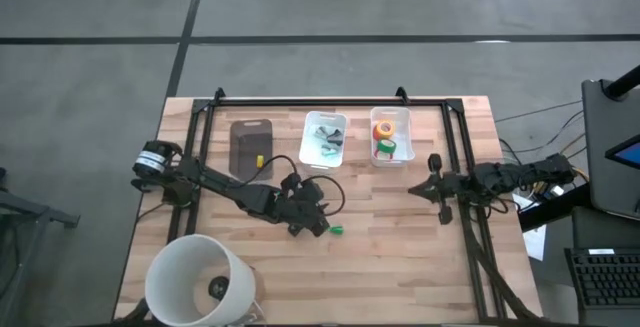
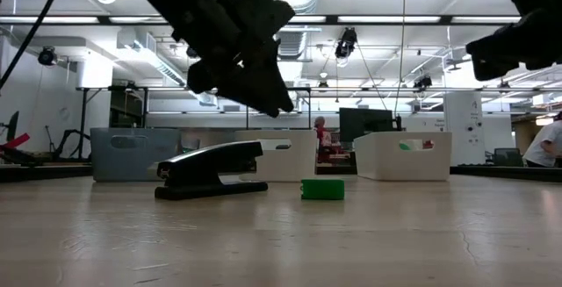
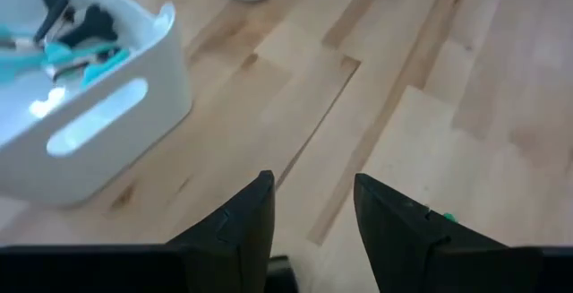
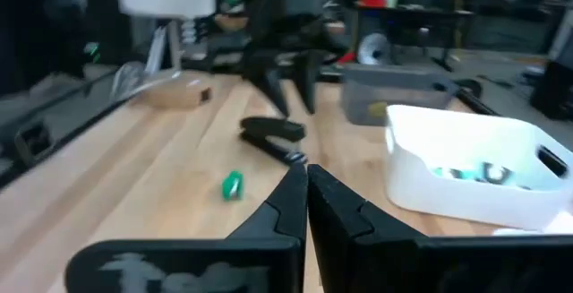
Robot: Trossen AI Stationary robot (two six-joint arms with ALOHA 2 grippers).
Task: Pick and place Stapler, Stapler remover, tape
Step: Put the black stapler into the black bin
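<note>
Black stapler (image 2: pixel 211 171) lies on the bench directly under the released left claw (image 2: pixel 250 89), long axis crossing the low view; right claw (image 4: pixel 306 194) clenched, well apart.

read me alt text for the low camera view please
The left gripper hangs open above a black stapler lying on the wooden table, with a small green piece beside it and white bins behind.

Glossy black stapler (image 2: pixel 211 170), pale wood table (image 1: pixel 400 257)
</note>
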